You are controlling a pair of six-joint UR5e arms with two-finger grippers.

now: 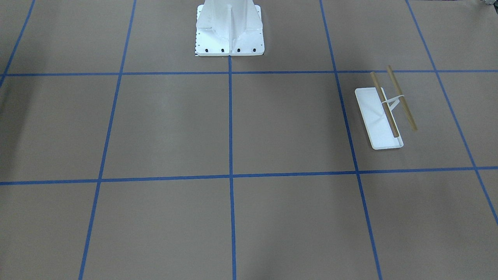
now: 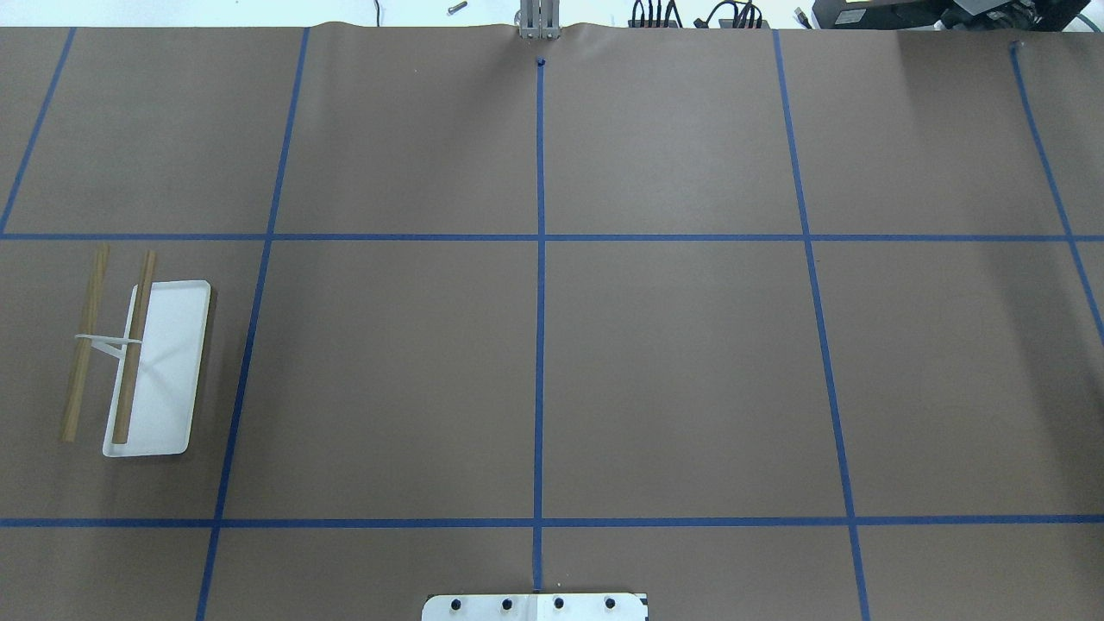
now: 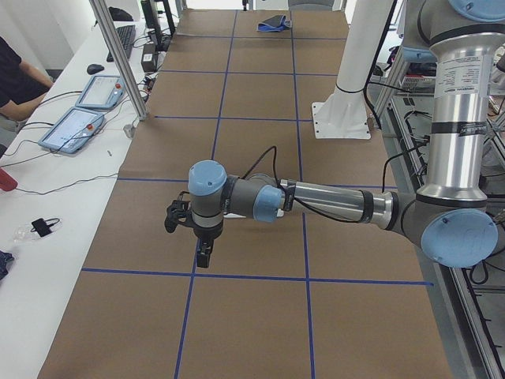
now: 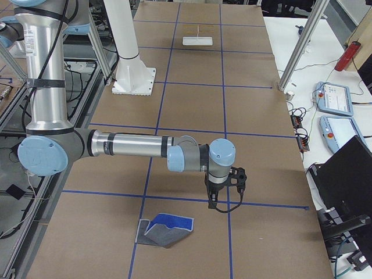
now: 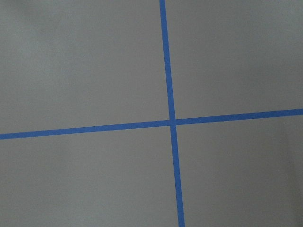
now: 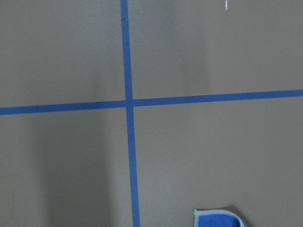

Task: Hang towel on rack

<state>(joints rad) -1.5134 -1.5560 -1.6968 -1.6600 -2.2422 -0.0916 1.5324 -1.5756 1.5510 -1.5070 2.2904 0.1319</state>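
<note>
The rack point(image 1: 379, 116) stands on the brown table, a white tray base with two tan bars point(image 1: 400, 102), both bare. It also shows in the overhead view point(image 2: 168, 371) and far off in the exterior right view point(image 4: 197, 39). The towel point(image 4: 167, 229) lies crumpled with its blue underside up at the table's right end, its corner point(image 6: 217, 219) in the right wrist view. My right gripper point(image 4: 213, 203) hangs just beyond the towel. My left gripper point(image 3: 203, 257) hangs over the table's left end. I cannot tell whether either is open or shut. The towel also shows far off point(image 3: 274, 24).
The large white bolted pedestal point(image 1: 229, 31) stands at the robot's side of the table. Blue tape lines point(image 2: 540, 259) grid the brown cover. A side bench holds tablets point(image 3: 75, 126) and a seated operator point(image 3: 14, 79). An aluminium post point(image 4: 302, 40) rises there.
</note>
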